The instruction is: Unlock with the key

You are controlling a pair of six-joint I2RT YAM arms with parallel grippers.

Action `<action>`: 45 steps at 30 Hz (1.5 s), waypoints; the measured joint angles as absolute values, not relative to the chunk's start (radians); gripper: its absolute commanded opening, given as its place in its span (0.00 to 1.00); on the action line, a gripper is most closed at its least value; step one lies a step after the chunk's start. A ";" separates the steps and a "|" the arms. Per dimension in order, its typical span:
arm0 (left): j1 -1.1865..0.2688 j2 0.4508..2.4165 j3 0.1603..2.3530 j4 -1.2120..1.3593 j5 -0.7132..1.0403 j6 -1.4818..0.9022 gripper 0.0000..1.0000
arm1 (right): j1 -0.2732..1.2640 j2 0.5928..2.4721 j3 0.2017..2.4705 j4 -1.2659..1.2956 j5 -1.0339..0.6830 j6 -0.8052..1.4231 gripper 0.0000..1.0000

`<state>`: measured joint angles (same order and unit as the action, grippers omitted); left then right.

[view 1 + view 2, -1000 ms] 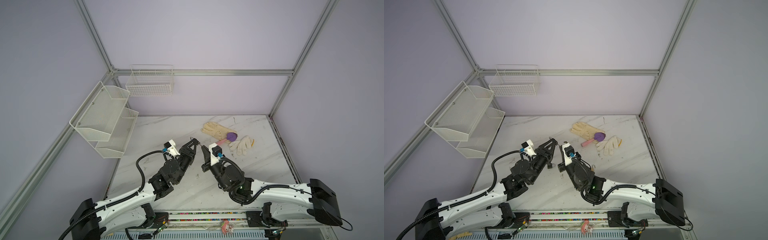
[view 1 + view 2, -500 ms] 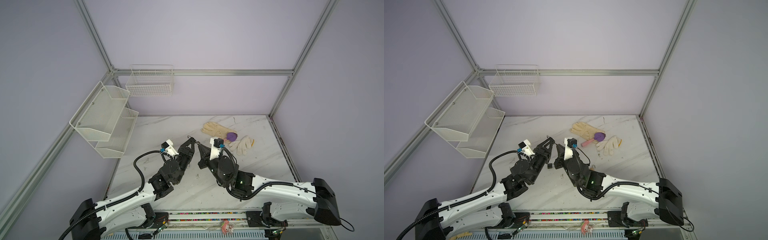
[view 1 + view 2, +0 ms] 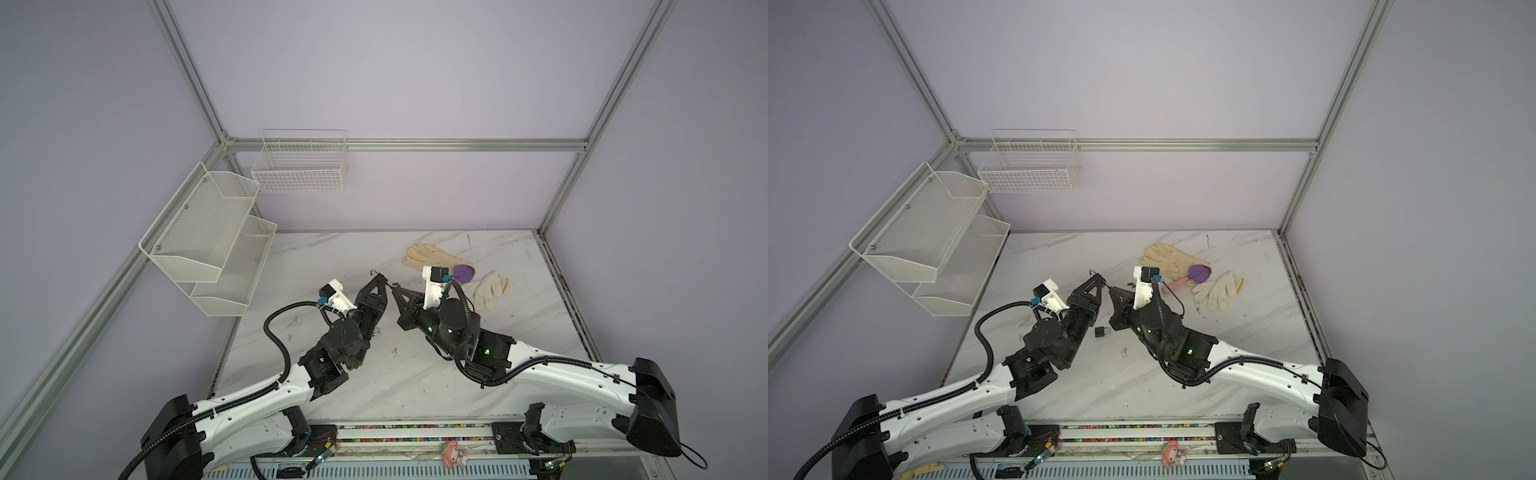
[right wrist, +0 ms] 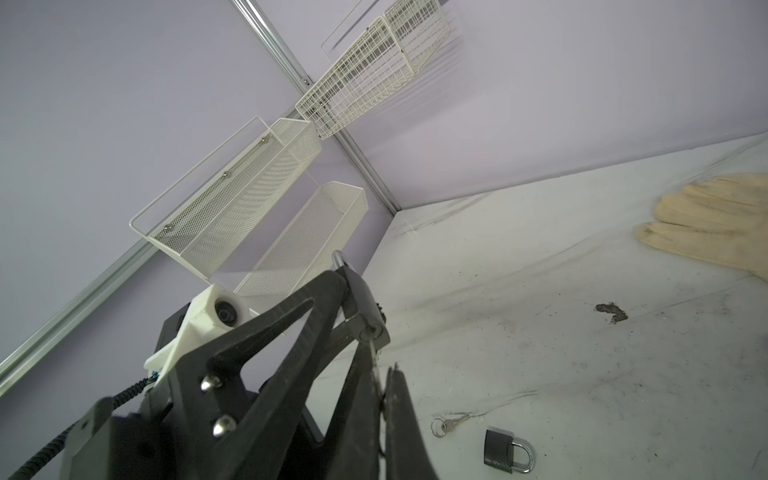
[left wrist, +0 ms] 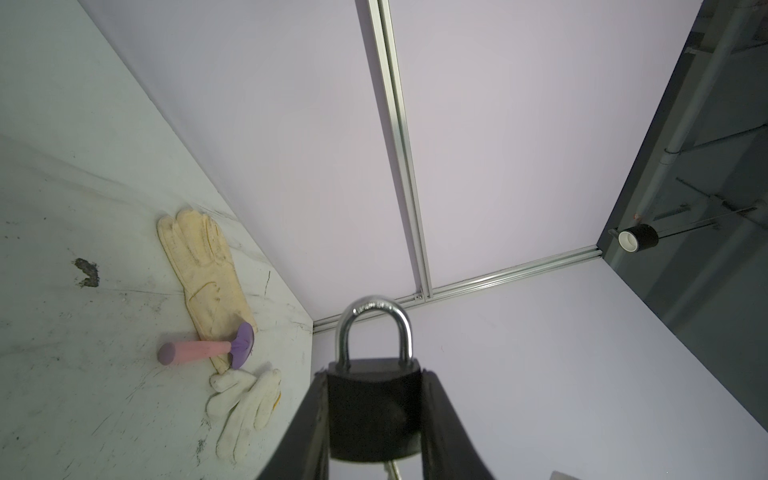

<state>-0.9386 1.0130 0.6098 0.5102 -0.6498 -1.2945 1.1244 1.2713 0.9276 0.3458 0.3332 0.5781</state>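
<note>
My left gripper (image 5: 374, 374) is shut on the black body of a padlock (image 5: 374, 411), held above the table with its silver shackle (image 5: 376, 309) closed and pointing away. In both top views the left gripper (image 3: 380, 280) (image 3: 1098, 279) meets the right gripper (image 3: 395, 289) (image 3: 1113, 290) tip to tip. The right gripper (image 4: 380, 370) is shut on a thin silver key (image 4: 375, 361). The key's tip touches the underside of the held padlock (image 4: 365, 303) at the keyhole. How deep it sits I cannot tell.
On the table below lie a second padlock (image 4: 509, 453) (image 3: 1102, 331) and a loose key on a ring (image 4: 446, 424). Behind are a yellow glove (image 3: 432, 257), a white glove (image 3: 488, 291) and a purple-and-pink toy (image 5: 208, 351). White mesh shelves (image 3: 208, 241) and a wire basket (image 3: 301, 166) hang on the left walls.
The right gripper has swung left and tilted towards the left gripper, keeping the key at the padlock's underside. The left gripper has shifted slightly left with the padlock.
</note>
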 measured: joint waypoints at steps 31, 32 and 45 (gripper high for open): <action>-0.928 1.023 0.705 0.268 -0.633 -1.441 0.02 | 1.117 1.300 0.888 0.451 0.348 0.286 0.00; -0.927 1.022 0.705 0.270 -0.638 -1.438 0.02 | 1.105 1.300 0.891 0.450 0.318 0.318 0.00; -0.922 0.979 0.706 0.232 -0.606 -1.418 0.03 | 1.108 1.274 0.927 0.349 0.311 0.187 0.00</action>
<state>-0.9222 0.9794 0.7055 0.2321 -0.6060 -1.4178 1.1076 1.2739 0.9268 0.3489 0.3115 0.1875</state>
